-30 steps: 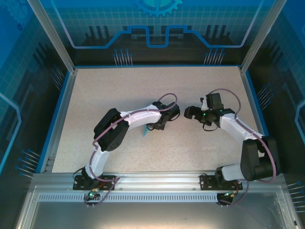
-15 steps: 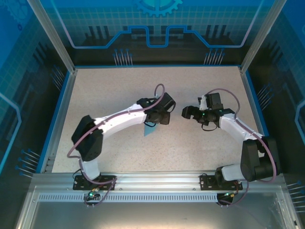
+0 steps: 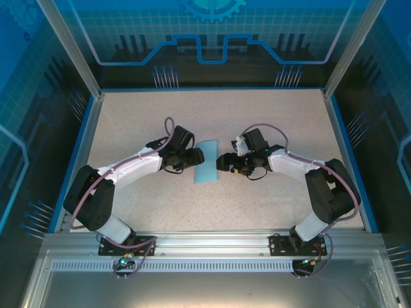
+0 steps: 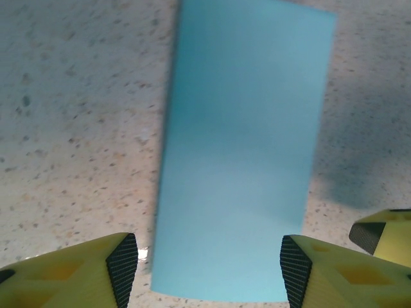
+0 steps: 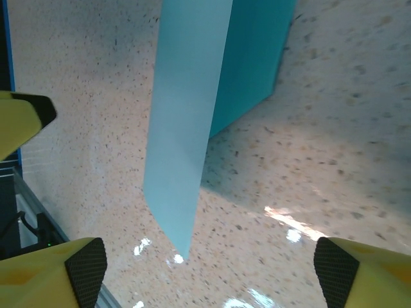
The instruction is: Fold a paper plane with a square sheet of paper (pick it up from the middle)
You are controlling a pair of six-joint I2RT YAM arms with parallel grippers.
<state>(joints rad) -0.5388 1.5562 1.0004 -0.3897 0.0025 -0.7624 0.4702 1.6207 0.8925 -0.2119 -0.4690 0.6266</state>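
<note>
Lying on the speckled worktop (image 3: 276, 122), 1 sheet of paper (image 3: 207, 164) sat between the 2 hands, folded into a narrow light-blue rectangle. The left hand (image 3: 194, 156) was just beside its left edge and the right hand (image 3: 223, 162) just beside its right edge. Each had its 2 fingers spread apart, gripping nothing. From the left wrist, the paper's near end lay between the 2 yellow fingertips (image 4: 122, 260). From the right wrist, the upper layer stood lifted off the lower layer along 1 side, casting a shadow.
</note>
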